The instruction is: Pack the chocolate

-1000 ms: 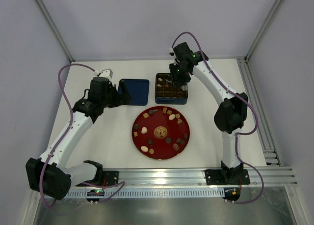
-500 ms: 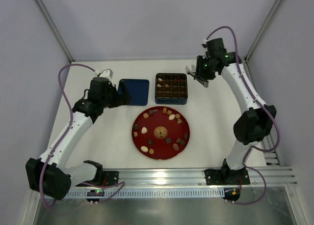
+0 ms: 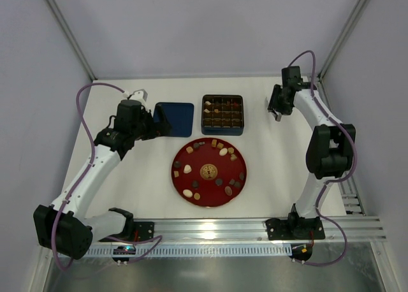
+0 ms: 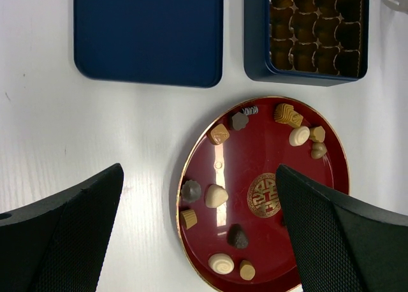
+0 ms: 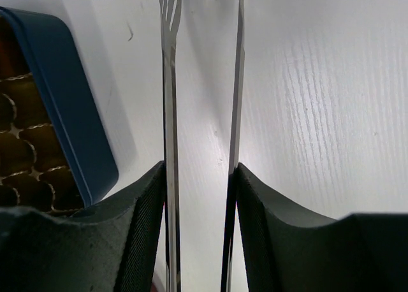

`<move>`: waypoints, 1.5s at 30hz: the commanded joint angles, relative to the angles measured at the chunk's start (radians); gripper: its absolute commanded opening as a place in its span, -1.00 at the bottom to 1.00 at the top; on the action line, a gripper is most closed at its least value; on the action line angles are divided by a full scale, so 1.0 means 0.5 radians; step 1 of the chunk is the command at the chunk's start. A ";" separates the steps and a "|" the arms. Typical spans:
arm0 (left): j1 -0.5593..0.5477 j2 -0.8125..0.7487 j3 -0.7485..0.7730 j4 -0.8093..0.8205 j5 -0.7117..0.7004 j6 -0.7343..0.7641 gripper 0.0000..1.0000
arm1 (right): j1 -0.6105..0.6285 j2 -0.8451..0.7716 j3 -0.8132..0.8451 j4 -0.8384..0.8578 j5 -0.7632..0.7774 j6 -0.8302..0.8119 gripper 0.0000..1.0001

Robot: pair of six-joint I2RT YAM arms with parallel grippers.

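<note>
Early stage, by my read. Nearly all the chocolate [image 4: 217, 195] lies loose on the red plate [image 3: 173, 171]: dark, tan and cream pcs scattered round its rim, with the middle bare.

The blue tin [image 3: 222, 131] sits just beyond the plate's far edge with its lid [image 3: 173, 119] off. The lid lies flat beyond the plate's far-left edge, beside the tin. The tin's insert shows mostly brown paper cups. A couple of cells look lighter in the top view and may be filled, but they're too small to be sure.

- **Done:** tin opened.
- **Barely begun:** filling, a few pcs at most.
- **Not done:** lid on.

The R gripper [image 5: 201, 171] pinches a pair of metal tongs [image 5: 169, 81], blades apart, nothing between the tips. It's beyond the plate to the far right, past the tin's right wall, over bare table [image 5: 319, 113].

The L gripper [image 4: 199, 177] is spread wide and holds nothing. It hangs beyond the plate's far-left edge, near the lid.

Left to do, I'd judge: take the tongs to the plate, lift pcs one at a time, drop each in a free cell, then fit the lid.
</note>
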 commanded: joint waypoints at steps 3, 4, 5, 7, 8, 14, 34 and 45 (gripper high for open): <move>0.011 -0.043 0.015 0.065 0.044 0.011 0.99 | -0.005 -0.015 -0.078 0.186 0.156 0.015 -0.03; 0.011 -0.040 0.012 0.065 0.047 0.011 0.99 | -0.005 -0.006 -0.090 0.186 0.159 0.015 -0.02; 0.011 -0.036 0.011 0.065 0.051 0.008 0.99 | -0.002 0.012 -0.118 0.186 0.153 0.012 0.00; 0.011 -0.033 0.008 0.065 0.054 0.005 0.99 | -0.002 0.034 -0.136 0.189 0.150 0.009 0.04; 0.011 -0.033 0.008 0.065 0.054 0.008 0.99 | -0.002 0.064 -0.142 0.186 0.150 0.006 0.06; 0.011 -0.018 0.011 0.065 0.051 0.011 0.99 | -0.002 0.138 -0.185 0.168 0.116 -0.009 0.14; 0.008 0.053 -0.004 0.059 0.017 0.011 0.99 | -0.002 0.240 -0.247 0.143 0.018 -0.013 0.44; 0.008 0.092 -0.004 0.056 -0.011 0.014 0.99 | -0.005 0.145 -0.283 0.143 -0.016 0.000 0.74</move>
